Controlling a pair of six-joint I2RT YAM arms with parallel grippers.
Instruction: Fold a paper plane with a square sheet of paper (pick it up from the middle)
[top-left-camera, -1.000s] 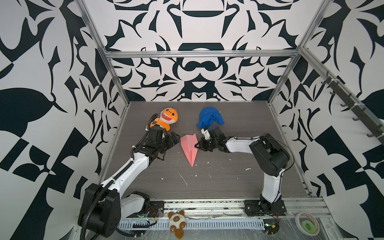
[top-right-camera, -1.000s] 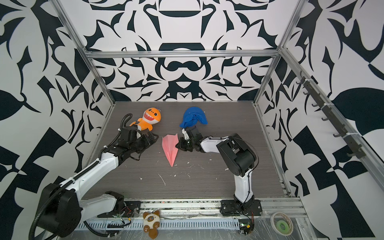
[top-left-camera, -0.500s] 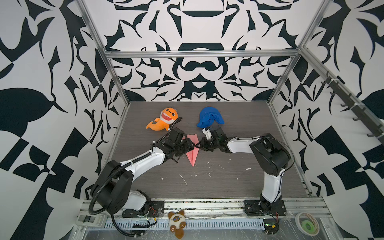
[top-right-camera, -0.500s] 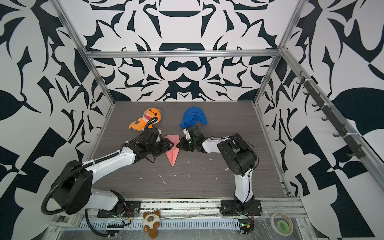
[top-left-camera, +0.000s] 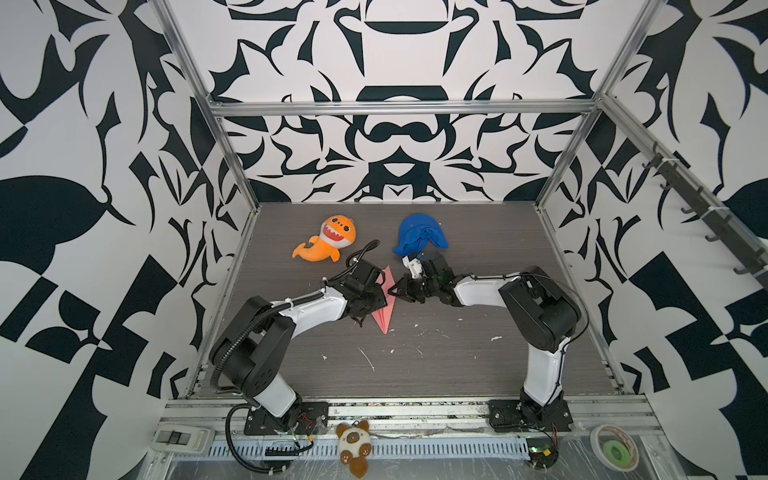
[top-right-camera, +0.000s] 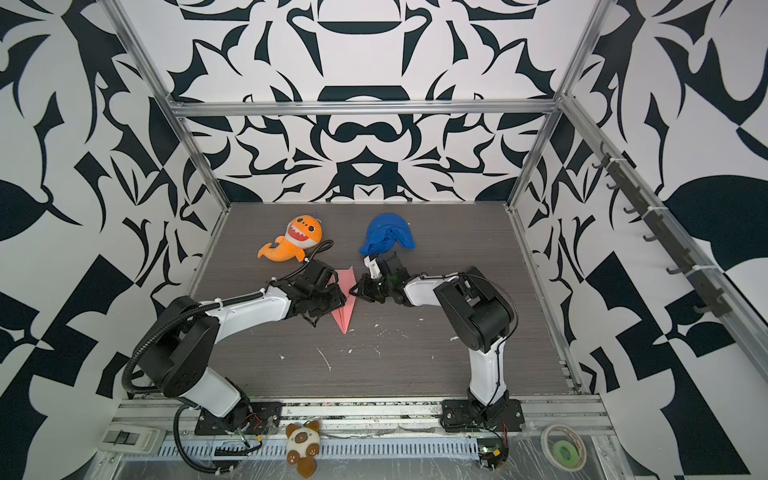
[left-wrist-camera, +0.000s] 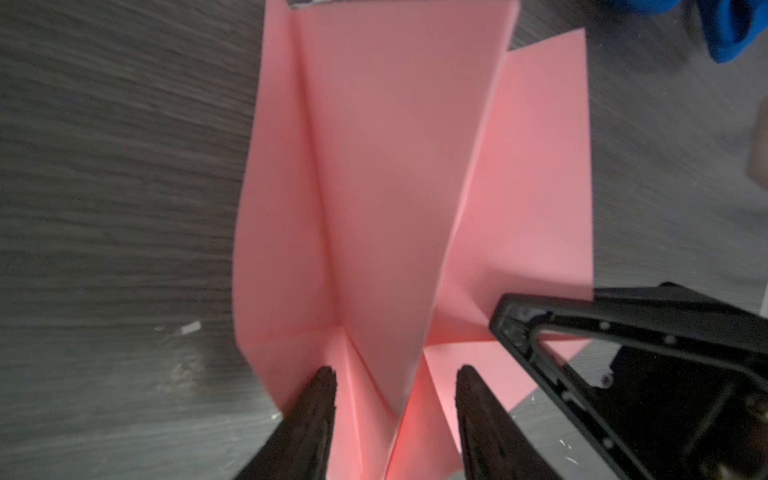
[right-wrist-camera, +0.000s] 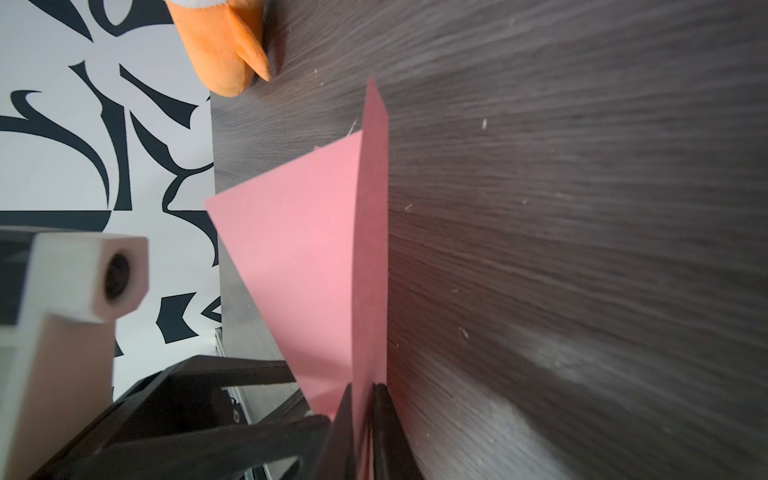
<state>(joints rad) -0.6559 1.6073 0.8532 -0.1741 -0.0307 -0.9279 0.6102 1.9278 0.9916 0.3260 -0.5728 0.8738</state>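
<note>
The square sheet of paper is folded into a pink paper plane (top-left-camera: 385, 320) (top-right-camera: 345, 316), a long dart lying mid-table with its nose toward the front. In the left wrist view the plane (left-wrist-camera: 374, 166) shows a raised central ridge. My left gripper (left-wrist-camera: 395, 374) (top-left-camera: 376, 297) is open and straddles that ridge, one finger on each side. My right gripper (right-wrist-camera: 365, 386) (top-left-camera: 392, 291) is shut on the plane's (right-wrist-camera: 311, 249) right edge, and the gripper is low over the table. The two grippers (top-right-camera: 338, 299) (top-right-camera: 353, 291) almost meet over the paper.
An orange shark plush (top-left-camera: 328, 243) (top-right-camera: 293, 243) lies behind the left gripper. A blue cloth lump (top-left-camera: 419, 239) (top-right-camera: 386, 237) lies behind the right gripper. White scraps (top-left-camera: 368, 359) dot the table in front. A small plush (top-left-camera: 353, 440) and a tape roll (top-left-camera: 615, 451) sit at the front rail.
My left arm swung right from beside the orange plush onto the paper, and its jaws narrowed around the ridge. My right gripper stayed on the paper's edge.
</note>
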